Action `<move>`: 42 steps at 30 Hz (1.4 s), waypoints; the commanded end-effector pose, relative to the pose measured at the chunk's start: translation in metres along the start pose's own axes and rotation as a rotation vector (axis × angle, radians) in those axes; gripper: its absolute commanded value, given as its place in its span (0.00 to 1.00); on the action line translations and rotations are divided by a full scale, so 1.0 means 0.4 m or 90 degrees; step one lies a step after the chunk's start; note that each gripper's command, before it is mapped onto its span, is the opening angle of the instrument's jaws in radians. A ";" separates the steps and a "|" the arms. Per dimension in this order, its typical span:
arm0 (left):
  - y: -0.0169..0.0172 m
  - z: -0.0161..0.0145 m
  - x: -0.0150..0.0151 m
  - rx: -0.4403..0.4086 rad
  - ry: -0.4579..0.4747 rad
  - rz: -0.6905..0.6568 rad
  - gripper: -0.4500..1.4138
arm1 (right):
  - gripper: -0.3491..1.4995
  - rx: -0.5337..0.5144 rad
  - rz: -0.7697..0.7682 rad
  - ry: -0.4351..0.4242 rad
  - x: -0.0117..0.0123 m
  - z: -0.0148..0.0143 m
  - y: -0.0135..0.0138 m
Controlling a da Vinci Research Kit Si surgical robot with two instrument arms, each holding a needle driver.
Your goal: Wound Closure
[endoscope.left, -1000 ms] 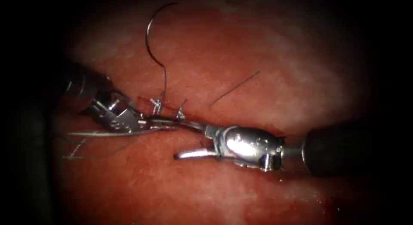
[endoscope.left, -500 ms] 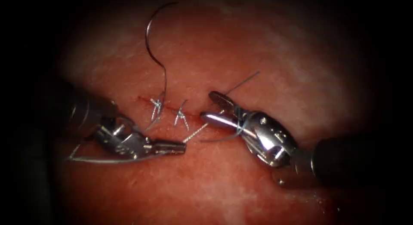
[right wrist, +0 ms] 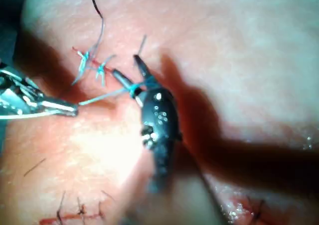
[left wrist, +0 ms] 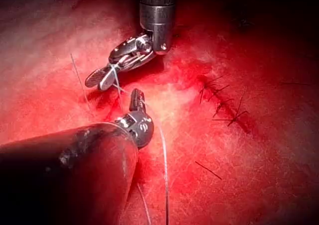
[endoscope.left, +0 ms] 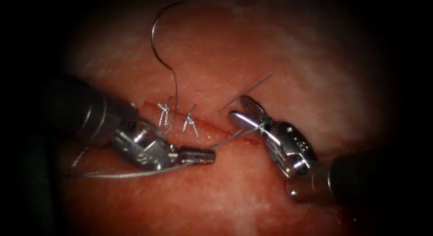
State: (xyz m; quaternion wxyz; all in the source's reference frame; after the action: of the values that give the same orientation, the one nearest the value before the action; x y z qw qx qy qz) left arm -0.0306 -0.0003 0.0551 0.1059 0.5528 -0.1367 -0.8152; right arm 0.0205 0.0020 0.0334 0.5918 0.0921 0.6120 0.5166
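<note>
Endoscope view gives me the left arm's silver needle-driver gripper [endoscope.left: 208, 156] pinched together on the thin pale thread [endoscope.left: 228, 140], just below the cut. The right arm's silver needle-driver gripper [endoscope.left: 243, 110] has its jaws apart, and that same strand wraps around them at their root. I am holding the curved needle with neither tool, and I cannot pick it out for certain. The reddish pork-belly tissue [endoscope.left: 288, 60] carries two knotted stitches [endoscope.left: 177, 118] on the narrow red cut [endoscope.left: 212, 127]. My worry: the wrap sits loosely, so any slack could let it slide off the open jaws. A hard tug could also drag the thread through the tissue edge.
</note>
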 end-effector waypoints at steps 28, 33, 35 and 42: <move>-0.0008 -0.0002 -0.0008 -0.005 0.005 -0.004 0.00 | 0.45 -0.044 0.009 -0.007 -0.0019 0.0095 0.0043; -0.0010 -0.0014 -0.0016 -0.004 0.001 -0.003 0.00 | 0.54 -0.052 0.008 -0.016 -0.0016 0.0097 0.0049; -0.0010 -0.0016 -0.0016 -0.004 0.001 -0.003 0.00 | 0.55 -0.055 0.007 -0.027 -0.0016 0.0092 0.0050; -0.0010 -0.0015 -0.0016 -0.004 0.001 -0.003 0.00 | 0.63 -0.075 0.016 -0.039 -0.0011 0.0066 0.0062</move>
State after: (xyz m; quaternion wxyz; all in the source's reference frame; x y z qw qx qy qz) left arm -0.0293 0.0013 0.0549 0.1063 0.5529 -0.1347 -0.8154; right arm 0.0210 0.0053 0.0357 0.6080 0.0782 0.5605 0.5568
